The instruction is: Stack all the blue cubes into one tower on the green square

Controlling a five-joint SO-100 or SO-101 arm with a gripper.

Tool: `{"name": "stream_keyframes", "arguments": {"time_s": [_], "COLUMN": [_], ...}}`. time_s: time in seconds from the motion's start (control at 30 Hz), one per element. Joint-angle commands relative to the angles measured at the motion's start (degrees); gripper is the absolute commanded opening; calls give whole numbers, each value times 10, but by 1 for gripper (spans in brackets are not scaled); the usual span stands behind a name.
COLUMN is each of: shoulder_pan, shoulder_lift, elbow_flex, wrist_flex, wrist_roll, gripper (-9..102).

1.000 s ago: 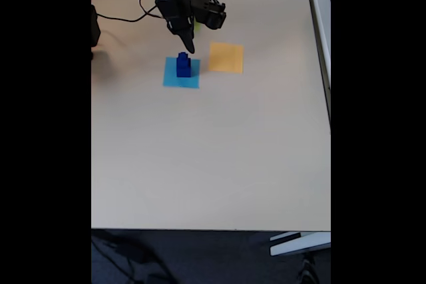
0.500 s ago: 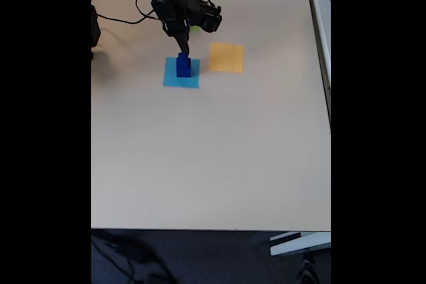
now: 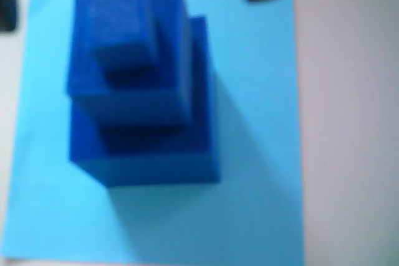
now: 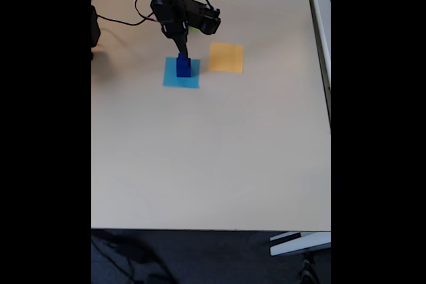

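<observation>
While the tower (image 3: 140, 85) of three visible blue cubes stands stepped on the light-blue square (image 3: 262, 154), left of the orange-yellow square (image 4: 226, 57) in the fixed view, the gripper (image 4: 182, 52) hovers just above it, fingers spread either side, holding nothing.

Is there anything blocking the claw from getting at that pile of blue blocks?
Nothing visible does. In the fixed view the gripper hangs right above the tower, which stands on the light-blue square. The wrist view looks straight down on the stacked cubes with bare space above them.
</observation>
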Motion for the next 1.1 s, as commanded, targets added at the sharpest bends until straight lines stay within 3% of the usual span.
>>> {"name": "stream_keyframes", "arguments": {"time_s": [0.0,1.07], "shoulder_pan": [4,20], "shoulder_lift": [22,-23], "elbow_flex": [-3,6], "wrist_flex": [-3,-26], "wrist_roll": [-1,-16], "gripper": [17,14]}}
